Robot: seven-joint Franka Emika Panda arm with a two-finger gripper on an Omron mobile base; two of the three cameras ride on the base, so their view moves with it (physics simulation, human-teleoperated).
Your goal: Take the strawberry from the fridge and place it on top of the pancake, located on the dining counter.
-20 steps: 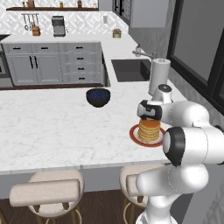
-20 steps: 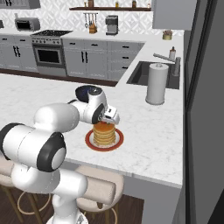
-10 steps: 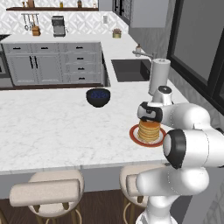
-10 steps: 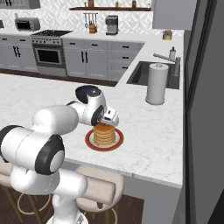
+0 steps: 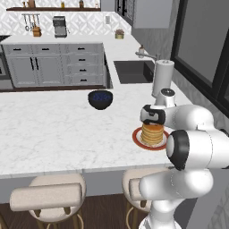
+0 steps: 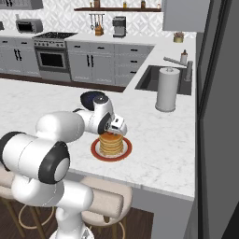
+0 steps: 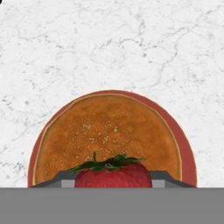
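Jaws pinching the strawberry (image 7: 113, 174) — right over the pancake (image 7: 109, 131) on the dining counter (image 7: 109, 48)

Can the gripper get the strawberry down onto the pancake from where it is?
Probably yes. In the hand view the strawberry sits between the fingers directly over the pancake, whose top is bare. Both base views put the gripper right above the stack, nothing between.
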